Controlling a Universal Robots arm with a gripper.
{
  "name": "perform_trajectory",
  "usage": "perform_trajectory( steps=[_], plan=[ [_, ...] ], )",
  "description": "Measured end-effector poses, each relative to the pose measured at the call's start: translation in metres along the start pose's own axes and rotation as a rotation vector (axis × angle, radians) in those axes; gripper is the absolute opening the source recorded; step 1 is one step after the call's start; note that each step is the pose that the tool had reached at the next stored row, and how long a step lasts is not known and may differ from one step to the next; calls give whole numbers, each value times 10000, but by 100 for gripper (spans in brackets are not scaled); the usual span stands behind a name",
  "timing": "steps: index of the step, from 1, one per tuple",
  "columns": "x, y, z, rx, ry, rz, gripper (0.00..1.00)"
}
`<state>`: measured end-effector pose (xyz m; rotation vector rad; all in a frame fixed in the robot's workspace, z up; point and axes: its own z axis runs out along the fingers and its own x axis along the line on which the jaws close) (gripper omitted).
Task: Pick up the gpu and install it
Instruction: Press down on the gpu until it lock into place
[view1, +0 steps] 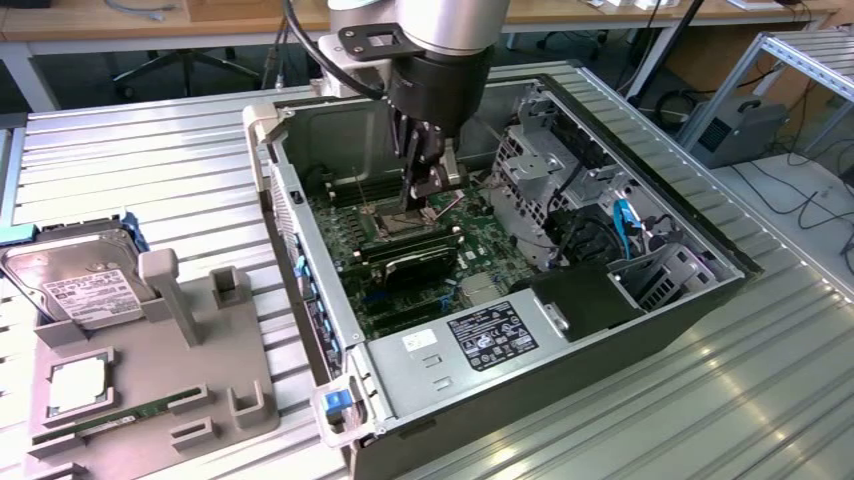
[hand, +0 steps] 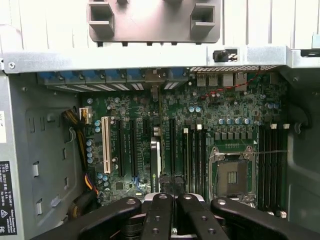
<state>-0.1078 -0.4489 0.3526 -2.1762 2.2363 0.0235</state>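
Inside the open grey metal computer case (view1: 400, 375), the gpu (view1: 407, 265), a thin dark card, stands on edge on the green motherboard (view1: 470, 215). Just behind it hangs the black gripper (view1: 427, 195), its jaws pressed together.

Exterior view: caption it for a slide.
Shut end effector inside the open computer case, above the gpu seated on the motherboard.
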Motion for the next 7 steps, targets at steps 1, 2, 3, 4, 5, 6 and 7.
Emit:
perform_trajectory(
  steps=[1, 2, 3, 4, 5, 6, 7],
  plan=[
    [0, -6, 0, 0, 0, 0, 11],
    [1, -7, 0, 0, 0, 0, 11],
    [-1, -8, 0, 0, 1, 1, 11],
    [0, -8, 0, 0, 0, 1, 11],
    [0, -8, 0, 0, 1, 1, 11],
    [0, -8, 0, 0, 0, 0, 11],
    [0, -8, 0, 0, 0, 1, 11]
  ],
)
